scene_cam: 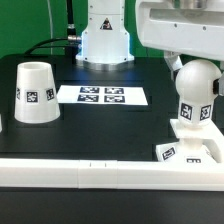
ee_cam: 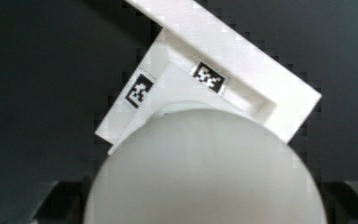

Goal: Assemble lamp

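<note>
- Lamp bulb (scene_cam: 197, 92) is standing over the square base (scene_cam: 190, 152) near the table's (scene_cam: 100, 125) front-right corner; likely light, rigid and slippery.
- Gripper (ee_cam: 197, 206) is straddling its round middle; I cannot tell whether it is clamped.

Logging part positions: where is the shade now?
The shade stands at the exterior view's left, beside the marker board, far from the bulb.

From here the bulb (scene_cam: 197, 88) looks like smooth white plastic with a faint sheen; the cone shade (scene_cam: 35, 95) and square base (scene_cam: 205, 149) seem matt, the table (scene_cam: 110, 125) dull black.
</note>
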Available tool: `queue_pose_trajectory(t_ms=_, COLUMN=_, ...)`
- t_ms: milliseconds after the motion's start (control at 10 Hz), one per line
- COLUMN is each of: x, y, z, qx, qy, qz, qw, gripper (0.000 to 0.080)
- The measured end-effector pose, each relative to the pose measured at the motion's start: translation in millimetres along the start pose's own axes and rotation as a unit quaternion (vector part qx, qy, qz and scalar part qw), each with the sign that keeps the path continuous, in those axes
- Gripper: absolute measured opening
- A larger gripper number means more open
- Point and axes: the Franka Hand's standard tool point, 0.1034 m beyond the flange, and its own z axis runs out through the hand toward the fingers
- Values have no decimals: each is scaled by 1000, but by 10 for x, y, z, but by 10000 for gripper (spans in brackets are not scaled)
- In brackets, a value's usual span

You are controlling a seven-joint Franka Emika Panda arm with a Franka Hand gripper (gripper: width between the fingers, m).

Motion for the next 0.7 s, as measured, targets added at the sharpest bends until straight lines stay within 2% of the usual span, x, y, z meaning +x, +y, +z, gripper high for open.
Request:
queue_pose_trajectory(t_ms=100, x=-1, y=3, z=4, qx=-1, qy=-1, qz=8, qw=1000, gripper=580)
queue_pose_trajectory(t_ms=200, x=-6, y=0, z=5, qx=-1, qy=-1, qz=-4, qw=1000, gripper=639)
queue_pose_trajectory(t_ms=300, x=-5, y=1, z=6, qx=-1, qy=-1, qz=-22, qw=1000, gripper=639)
queue_pose_trajectory(t_ms=400, x=-11, y=23, z=4, qx=-9, qy=-4, qz=-45, qw=999, gripper=681)
queue_pose_trajectory(t_ms=500, x=-29, y=33, z=-24, qx=-25, qy=-17, qz=-83, qw=996, gripper=694)
queue_pose_trajectory(t_ms=600, x=-14, y=14, z=-37, qx=-22, qy=-16, qz=-158, qw=987, gripper=694)
queue_pose_trajectory(t_ms=700, x=-31, y=31, z=-36, qx=-27, qy=-20, qz=-204, qw=978, gripper=699)
